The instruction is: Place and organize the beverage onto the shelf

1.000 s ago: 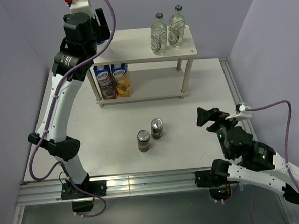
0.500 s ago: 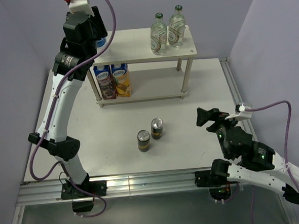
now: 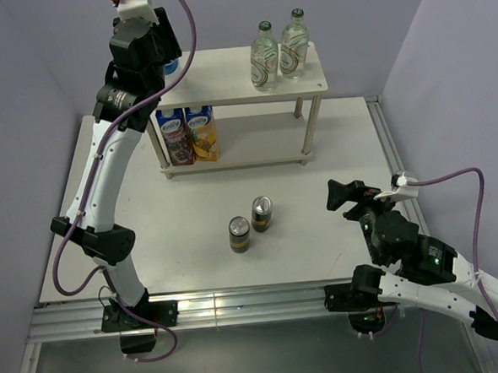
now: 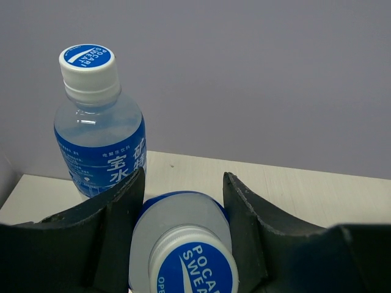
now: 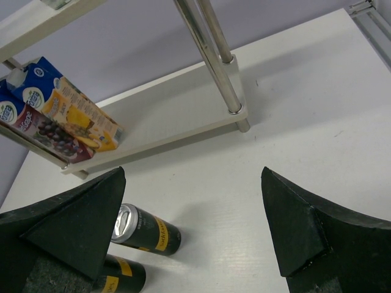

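The left gripper (image 4: 182,178) has closed from mostly open onto the nearer water bottle (image 4: 183,244) at the left end of the shelf's (image 3: 226,88) top board. The left arm (image 3: 104,174) has shifted slightly rightward.

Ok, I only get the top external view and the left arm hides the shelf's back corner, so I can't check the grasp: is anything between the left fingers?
Observer: Yes, the left wrist view shows the left fingers closed on a blue-capped water bottle.
Operator: Is anything else standing there?
Observer: A second blue-capped bottle stands upright on the top board of the shelf, just beyond the held one.
Operator: And the right fingers?
Observer: The right wrist view shows the right fingers wide apart with nothing between them.
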`<state>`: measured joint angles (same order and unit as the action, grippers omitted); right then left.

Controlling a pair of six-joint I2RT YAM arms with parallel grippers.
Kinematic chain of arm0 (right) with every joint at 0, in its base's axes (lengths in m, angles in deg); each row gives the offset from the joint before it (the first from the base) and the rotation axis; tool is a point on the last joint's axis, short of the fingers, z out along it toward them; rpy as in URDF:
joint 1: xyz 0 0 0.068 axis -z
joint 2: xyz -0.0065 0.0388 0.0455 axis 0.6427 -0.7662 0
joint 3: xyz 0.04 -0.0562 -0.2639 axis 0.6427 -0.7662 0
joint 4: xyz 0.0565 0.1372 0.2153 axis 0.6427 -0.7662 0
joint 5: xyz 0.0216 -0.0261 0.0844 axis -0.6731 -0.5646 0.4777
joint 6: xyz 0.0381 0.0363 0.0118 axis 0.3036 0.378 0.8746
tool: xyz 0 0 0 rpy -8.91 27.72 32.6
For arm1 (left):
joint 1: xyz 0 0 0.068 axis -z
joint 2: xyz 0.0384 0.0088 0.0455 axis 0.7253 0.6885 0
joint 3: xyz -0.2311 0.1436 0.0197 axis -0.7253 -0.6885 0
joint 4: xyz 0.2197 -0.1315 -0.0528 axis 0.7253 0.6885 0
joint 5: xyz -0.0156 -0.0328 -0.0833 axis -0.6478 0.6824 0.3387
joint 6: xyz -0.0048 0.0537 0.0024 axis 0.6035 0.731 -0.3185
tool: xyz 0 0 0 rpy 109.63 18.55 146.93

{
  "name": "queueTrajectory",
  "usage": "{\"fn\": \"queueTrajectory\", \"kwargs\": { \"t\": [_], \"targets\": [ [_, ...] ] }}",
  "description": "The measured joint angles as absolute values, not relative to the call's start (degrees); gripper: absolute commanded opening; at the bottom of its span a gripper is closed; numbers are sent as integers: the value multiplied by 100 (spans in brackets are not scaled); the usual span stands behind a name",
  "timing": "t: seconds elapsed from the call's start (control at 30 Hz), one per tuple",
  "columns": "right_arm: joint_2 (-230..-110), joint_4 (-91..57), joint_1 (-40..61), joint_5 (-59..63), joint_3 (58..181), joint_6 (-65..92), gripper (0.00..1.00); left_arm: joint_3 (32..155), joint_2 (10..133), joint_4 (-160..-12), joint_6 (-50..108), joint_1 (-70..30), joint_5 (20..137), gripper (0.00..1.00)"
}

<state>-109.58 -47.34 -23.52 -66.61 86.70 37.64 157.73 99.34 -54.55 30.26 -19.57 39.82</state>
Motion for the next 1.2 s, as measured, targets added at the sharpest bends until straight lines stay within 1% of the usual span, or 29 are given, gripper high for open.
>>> {"fn": "queueTrajectory", "kwargs": {
  "t": [0.73, 0.8, 1.2],
  "targets": [
    [-10972, -4727, -2352, -6685, 8657, 3764, 98, 15826, 9755, -5020, 2913, -1918, 4045, 0],
    [-10972, -4727, -2352, -6687, 8657, 3761, 98, 15856, 9757, -4987, 2913, -1916, 4054, 1],
    [-11039, -4721, -2352, -6687, 8657, 3761, 98, 16121, 9768, -4617, 2926, -1903, 4163, 1]
  ]
}}
